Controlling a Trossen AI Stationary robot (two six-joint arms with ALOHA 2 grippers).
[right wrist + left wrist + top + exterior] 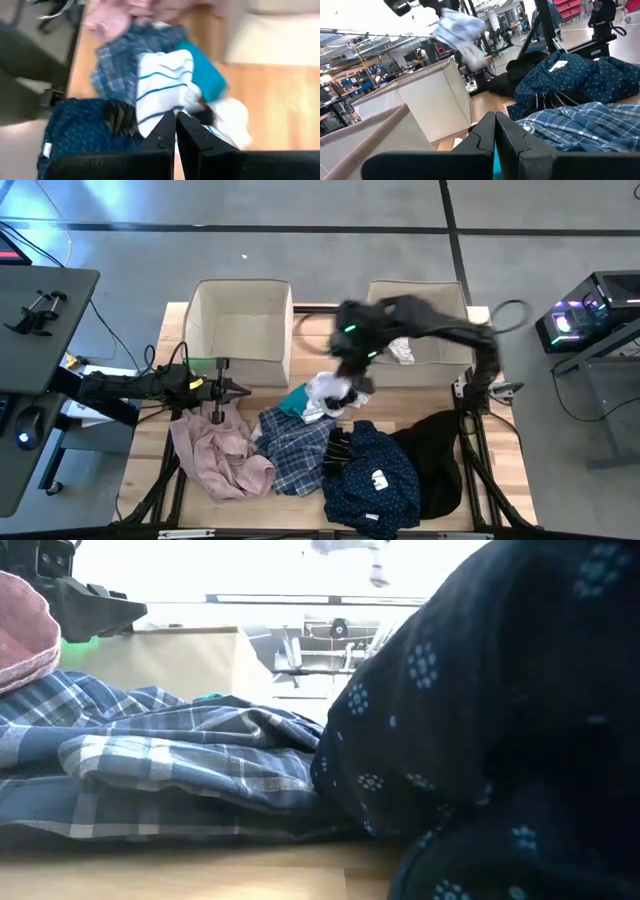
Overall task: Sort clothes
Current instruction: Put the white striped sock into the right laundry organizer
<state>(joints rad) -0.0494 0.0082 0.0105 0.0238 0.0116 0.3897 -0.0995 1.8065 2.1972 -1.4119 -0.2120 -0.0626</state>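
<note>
We see the right gripper (352,385) pinching a white sock (162,87) above the pile, likely for the right box (440,350). Left gripper (218,405) pressed together, empty, beside the pink shirt (215,455).

Pink shirt (215,450), plaid shirt (292,448), navy dotted shirt (375,475) heaped on table, white sock (328,390) lifted.

Two beige fabric boxes, the left box (240,320) and the right box (430,330), stand side by side at the wooden table's (500,480) far edge.
</note>
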